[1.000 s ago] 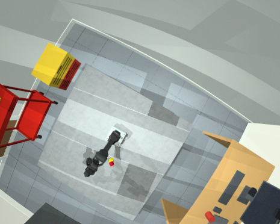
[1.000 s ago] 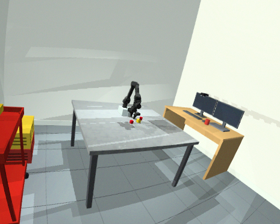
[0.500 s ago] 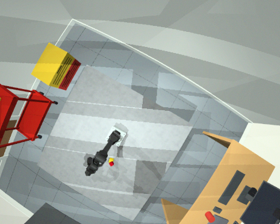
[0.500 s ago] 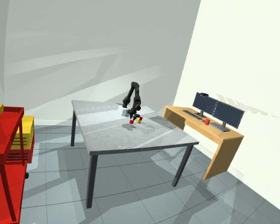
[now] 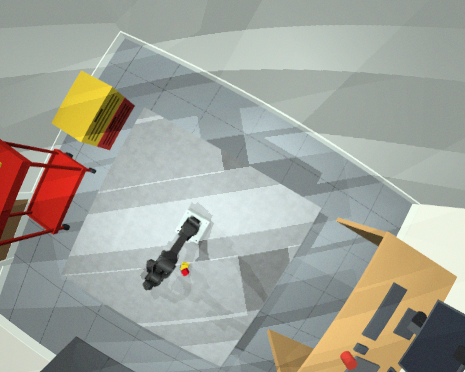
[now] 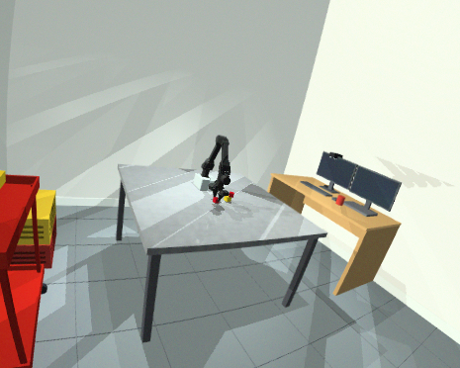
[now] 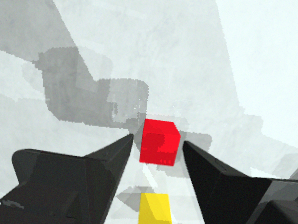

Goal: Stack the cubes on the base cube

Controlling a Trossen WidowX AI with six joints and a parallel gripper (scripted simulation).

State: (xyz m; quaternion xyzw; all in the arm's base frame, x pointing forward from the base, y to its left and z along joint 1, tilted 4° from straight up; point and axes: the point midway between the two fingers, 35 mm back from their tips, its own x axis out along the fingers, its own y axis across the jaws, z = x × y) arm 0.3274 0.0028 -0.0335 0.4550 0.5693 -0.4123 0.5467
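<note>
A: Where was the red cube [image 7: 159, 142]?
B: On the table [image 6: 192, 225]; it sat between the gripper [image 7: 158, 146]'s parted fingers, none visibly touching it; the yellow cube [image 7: 155, 207] lay just nearer the wrist.
</note>
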